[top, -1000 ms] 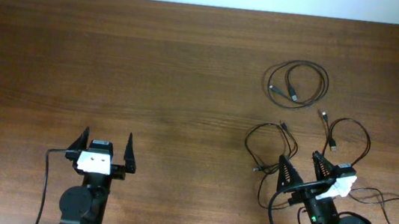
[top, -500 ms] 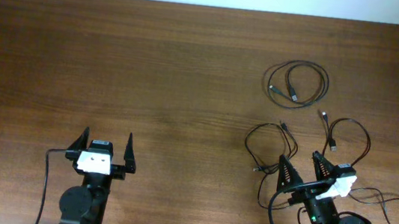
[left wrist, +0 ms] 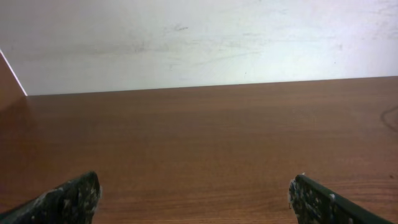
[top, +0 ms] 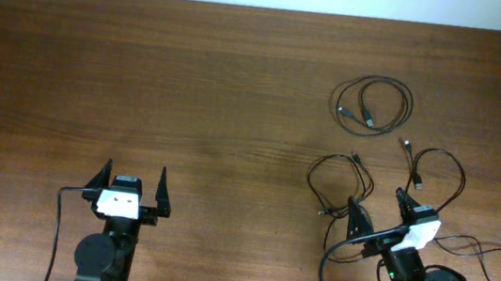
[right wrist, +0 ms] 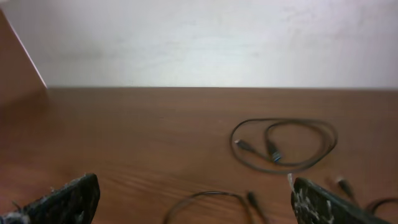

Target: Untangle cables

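Note:
Thin black cables lie on the brown table at the right. One coiled cable point(top: 373, 105) lies apart at the back right; it also shows in the right wrist view point(right wrist: 283, 144). A tangle of loose loops point(top: 388, 180) with small plug ends lies in front of my right gripper point(top: 378, 200), and one loop point(right wrist: 208, 202) shows between its fingers. Another loop point(top: 491, 267) trails to the right of the right arm. My right gripper is open and empty. My left gripper point(top: 134, 176) is open and empty at the front left, far from the cables.
The table point(top: 190, 86) is brown wood, with a pale wall point(left wrist: 199, 37) behind its far edge. A thick black arm wire point(top: 340, 264) curves beside the right arm's base, another point(top: 57, 222) beside the left base.
My right gripper has turned slightly over the tangle. The left arm and the cables have not moved.

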Controlling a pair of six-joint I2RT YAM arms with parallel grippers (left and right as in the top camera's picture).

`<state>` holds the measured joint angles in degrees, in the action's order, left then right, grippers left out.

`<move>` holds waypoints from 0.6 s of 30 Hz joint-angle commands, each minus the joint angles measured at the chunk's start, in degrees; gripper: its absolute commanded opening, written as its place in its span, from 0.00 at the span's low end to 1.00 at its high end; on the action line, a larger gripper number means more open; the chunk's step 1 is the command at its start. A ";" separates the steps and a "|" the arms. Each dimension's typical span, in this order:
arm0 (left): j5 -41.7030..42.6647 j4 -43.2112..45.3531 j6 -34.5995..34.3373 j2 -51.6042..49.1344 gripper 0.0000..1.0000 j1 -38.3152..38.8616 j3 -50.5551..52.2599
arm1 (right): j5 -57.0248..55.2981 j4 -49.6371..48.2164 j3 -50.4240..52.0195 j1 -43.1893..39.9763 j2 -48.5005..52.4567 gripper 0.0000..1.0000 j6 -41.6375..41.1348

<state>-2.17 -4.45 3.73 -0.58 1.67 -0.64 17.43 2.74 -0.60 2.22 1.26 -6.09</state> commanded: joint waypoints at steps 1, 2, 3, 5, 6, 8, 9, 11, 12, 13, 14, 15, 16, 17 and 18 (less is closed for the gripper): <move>-0.20 -0.22 1.09 0.28 0.99 -0.35 0.13 | -2.95 0.48 0.28 -0.42 0.17 0.98 13.75; -0.20 -0.22 1.09 0.28 0.99 -0.35 0.13 | -4.37 0.52 0.28 -0.42 0.17 0.98 14.95; -0.20 -0.22 1.09 0.28 0.99 -0.35 0.13 | -6.34 0.59 0.28 -0.42 0.17 0.99 15.10; -0.20 -0.22 1.09 0.28 0.99 -0.35 0.13 | -10.16 1.01 0.28 -0.42 0.17 0.98 15.10; -0.20 -0.22 1.09 0.28 0.99 -0.35 0.13 | -11.54 1.18 0.28 -0.42 0.17 0.98 15.10; -0.20 -0.22 1.09 0.28 0.99 -0.35 0.13 | -13.38 1.42 0.28 -0.42 0.17 0.98 15.10; -0.20 -0.22 1.09 0.28 0.99 -0.35 0.13 | -13.64 1.44 0.28 -0.42 0.17 0.98 15.08; -0.20 -0.22 1.09 0.28 0.99 -0.35 0.13 | -13.66 1.46 0.28 -0.42 0.17 0.98 15.08; -0.22 -0.22 1.09 0.28 0.99 -0.35 0.13 | -13.70 1.46 0.28 -0.42 0.17 0.98 15.08; -0.22 -0.22 1.09 0.28 0.99 -0.35 0.13 | -13.70 1.49 0.28 -0.42 0.17 0.98 15.08; -0.20 -0.22 1.09 0.28 0.99 -0.35 0.13 | -13.70 1.49 0.28 -0.42 0.17 0.99 15.08; -0.20 -0.22 1.09 0.28 0.99 -0.35 0.13 | -13.70 1.51 0.28 -0.42 0.17 0.98 15.08; -0.20 -0.22 1.09 0.28 0.99 -0.35 0.13 | -14.16 1.55 0.28 -0.42 0.17 0.98 15.06; -0.22 -0.22 1.09 0.28 0.99 -0.35 0.13 | -15.26 1.62 0.28 -0.42 0.17 0.98 15.06; -0.20 -0.22 1.09 0.28 0.99 -0.35 0.13 | -16.94 1.79 0.28 -0.42 0.17 0.98 15.06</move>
<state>-2.17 -4.45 3.73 -0.58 1.67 -0.64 3.95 3.90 -0.60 2.22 1.30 8.99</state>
